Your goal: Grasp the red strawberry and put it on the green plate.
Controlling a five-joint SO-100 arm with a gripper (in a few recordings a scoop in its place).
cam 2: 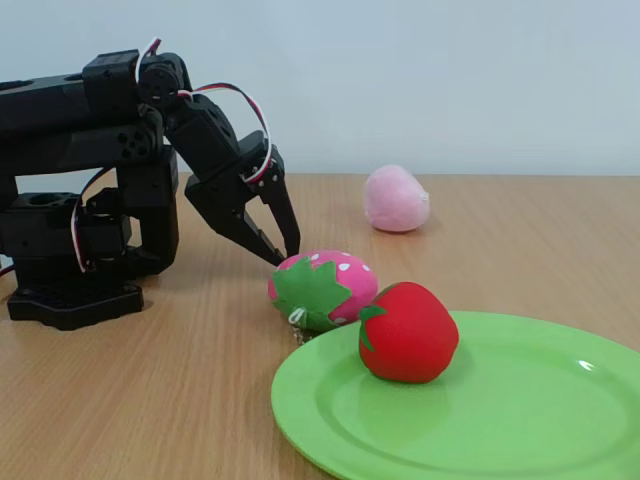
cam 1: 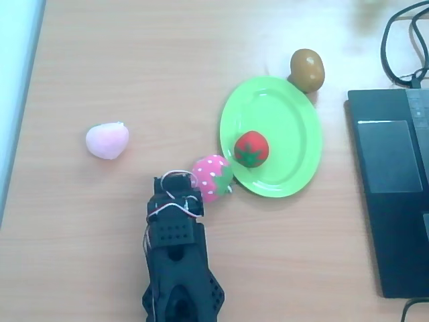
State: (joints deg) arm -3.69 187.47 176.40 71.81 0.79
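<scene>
The red strawberry (cam 1: 251, 148) (cam 2: 410, 332) lies on the green plate (cam 1: 295, 114) (cam 2: 500, 420), near the plate's left rim in the overhead view, its dark green leaf patch showing. My black gripper (cam 1: 190, 182) (cam 2: 287, 254) is off the plate, to the left of it in both views. Its tips point down at the table just beside a pink dotted strawberry (cam 1: 211, 176) (cam 2: 330, 285). The fingers stand almost together with nothing between them.
The pink dotted strawberry rests against the plate's outer rim. A pale pink plush lump (cam 1: 106, 141) (cam 2: 396, 199) lies apart on the wooden table. A brown round fruit (cam 1: 307, 69) sits by the plate's far rim. A dark laptop (cam 1: 389, 194) and cables occupy the right side.
</scene>
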